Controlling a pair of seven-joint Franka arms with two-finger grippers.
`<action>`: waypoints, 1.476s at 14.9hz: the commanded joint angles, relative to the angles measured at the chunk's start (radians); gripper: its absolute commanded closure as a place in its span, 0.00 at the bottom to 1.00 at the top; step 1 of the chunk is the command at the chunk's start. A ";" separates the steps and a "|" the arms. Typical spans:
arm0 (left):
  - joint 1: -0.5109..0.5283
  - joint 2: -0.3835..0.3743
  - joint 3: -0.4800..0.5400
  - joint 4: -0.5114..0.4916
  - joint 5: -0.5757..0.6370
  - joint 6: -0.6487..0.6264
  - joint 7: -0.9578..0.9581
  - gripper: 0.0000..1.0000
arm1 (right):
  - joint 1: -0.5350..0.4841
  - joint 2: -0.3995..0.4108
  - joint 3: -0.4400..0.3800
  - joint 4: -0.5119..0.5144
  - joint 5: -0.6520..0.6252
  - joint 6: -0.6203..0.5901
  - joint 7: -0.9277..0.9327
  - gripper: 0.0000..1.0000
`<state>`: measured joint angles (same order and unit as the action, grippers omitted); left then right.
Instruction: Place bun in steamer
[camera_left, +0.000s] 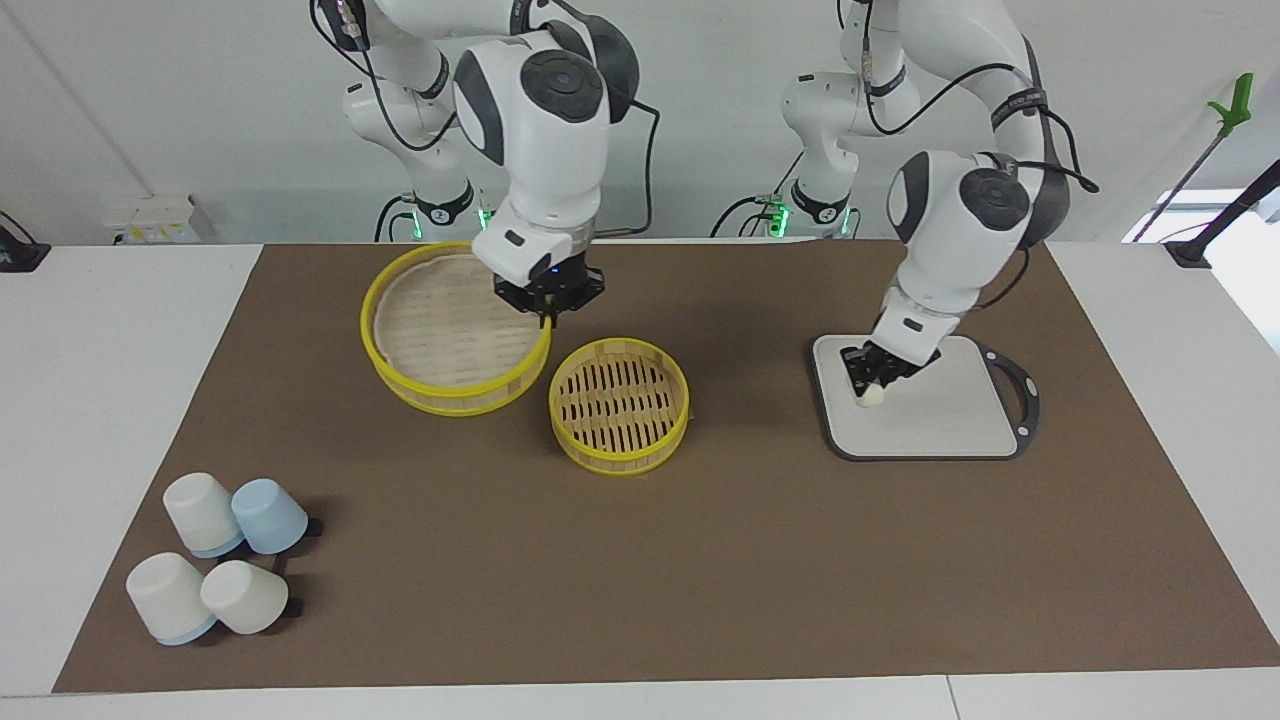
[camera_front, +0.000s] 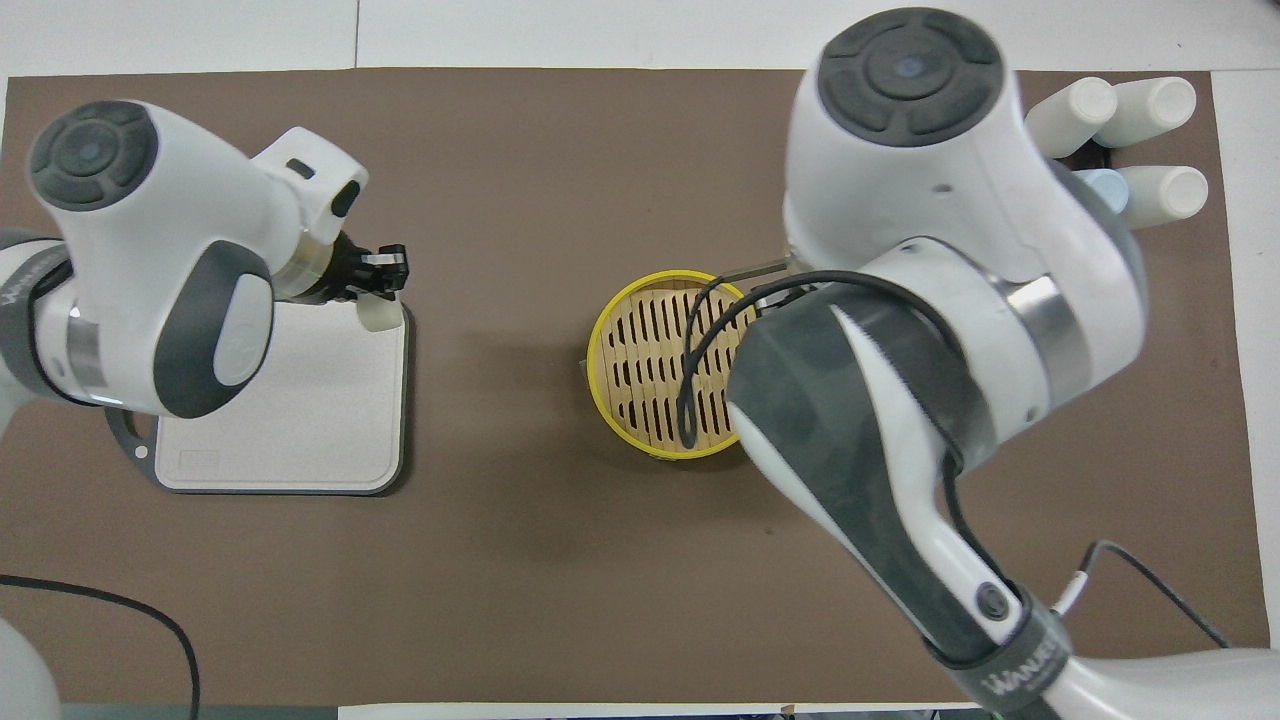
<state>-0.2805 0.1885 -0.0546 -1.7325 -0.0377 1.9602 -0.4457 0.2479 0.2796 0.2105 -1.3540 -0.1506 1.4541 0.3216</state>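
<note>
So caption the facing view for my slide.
Left gripper on the bun above the board; right gripper holds the lid beside the steamer.

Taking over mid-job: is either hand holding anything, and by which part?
Right hand grips the round yellow-rimmed bamboo lid by its rim, tilted up. Left hand holds the small cream dough bun above the grey board.

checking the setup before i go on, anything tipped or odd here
The cups near the table corner stand upside down in a loose cluster. The lid is off, held tilted by the right gripper beside the steamer. Nothing spilled.
</note>
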 joint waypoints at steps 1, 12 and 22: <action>-0.167 0.097 0.019 0.145 -0.022 -0.038 -0.244 0.73 | -0.135 -0.112 0.010 -0.178 0.020 0.020 -0.172 1.00; -0.411 0.221 0.022 0.004 0.062 0.334 -0.421 0.72 | -0.318 -0.226 0.010 -0.369 0.078 0.115 -0.338 1.00; -0.401 0.184 0.022 -0.015 0.062 0.315 -0.447 0.00 | -0.309 -0.226 0.012 -0.364 0.085 0.124 -0.338 1.00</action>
<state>-0.6813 0.4257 -0.0449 -1.7271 0.0064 2.3073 -0.8730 -0.0572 0.0866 0.2186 -1.6908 -0.0833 1.5549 -0.0007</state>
